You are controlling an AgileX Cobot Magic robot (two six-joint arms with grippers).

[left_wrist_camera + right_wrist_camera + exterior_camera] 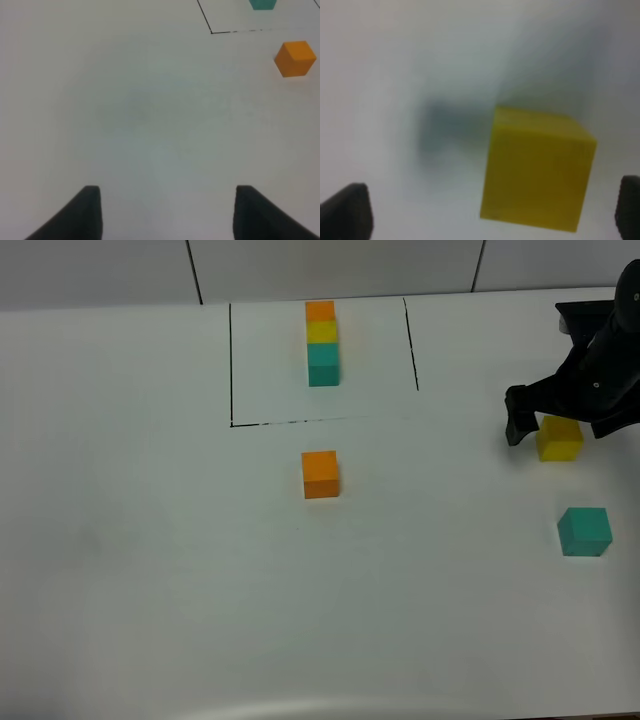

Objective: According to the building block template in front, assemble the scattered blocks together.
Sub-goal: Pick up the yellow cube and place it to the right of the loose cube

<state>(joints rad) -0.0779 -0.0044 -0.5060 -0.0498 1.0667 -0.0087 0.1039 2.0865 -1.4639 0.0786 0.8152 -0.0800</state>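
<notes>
Straddling the yellow block (559,438) with the right hand (487,215) wide open, block hugging one finger. Way closer than the left hand (167,212), also open.

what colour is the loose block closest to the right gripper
Yellow. The yellow block shows best in the right wrist view, where it fills much of the picture.

Right wrist view: yellow cube (537,170) showing blurred, edges smearing; right gripper (489,207) fingertips running off frame.
Left wrist view: template (262,4) teal end being cropped by frame edge; left gripper (166,202) fingers being cut likewise.
High view: right arm (605,365) being clipped at frame side, far finger blending into it.
</notes>
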